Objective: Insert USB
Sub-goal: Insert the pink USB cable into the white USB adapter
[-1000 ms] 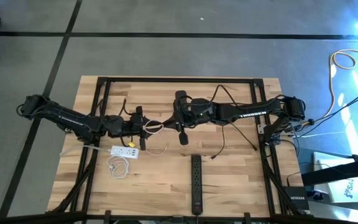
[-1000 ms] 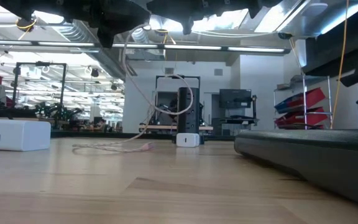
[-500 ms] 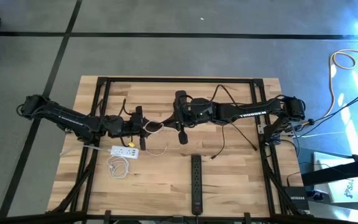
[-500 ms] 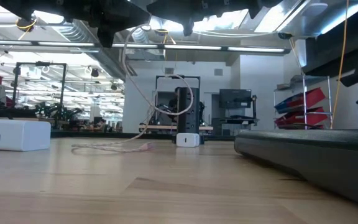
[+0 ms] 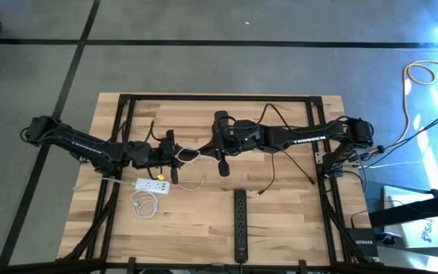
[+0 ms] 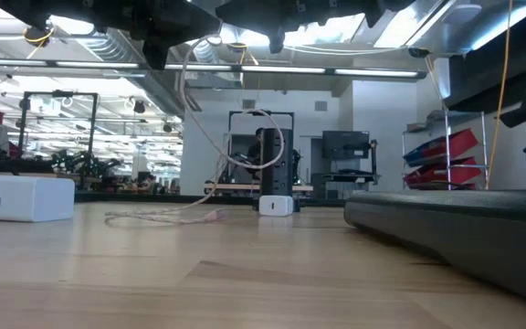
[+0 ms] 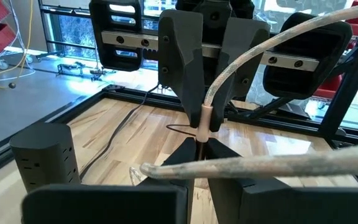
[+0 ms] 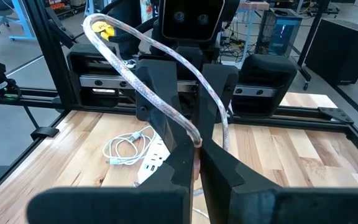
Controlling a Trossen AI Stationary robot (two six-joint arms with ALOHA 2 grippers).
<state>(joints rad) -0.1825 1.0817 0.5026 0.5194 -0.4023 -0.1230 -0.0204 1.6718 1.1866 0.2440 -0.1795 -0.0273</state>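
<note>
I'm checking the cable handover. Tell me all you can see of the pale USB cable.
The pale USB cable is thin, whitish and looks braided. It arches in the air between the two arms above the table's middle. The right hand and the left hand are both shut on it, close together near one end. Another stretch trails down to the wooden table.

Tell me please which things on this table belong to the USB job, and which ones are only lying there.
Belong to the job:
- pale USB cable, held in the air between both grippers
- left gripper, shut on the cable
- right gripper, shut on the cable
- white power strip

Only lying about:
- black power strip
- coiled white cable
- loose black cable
</note>
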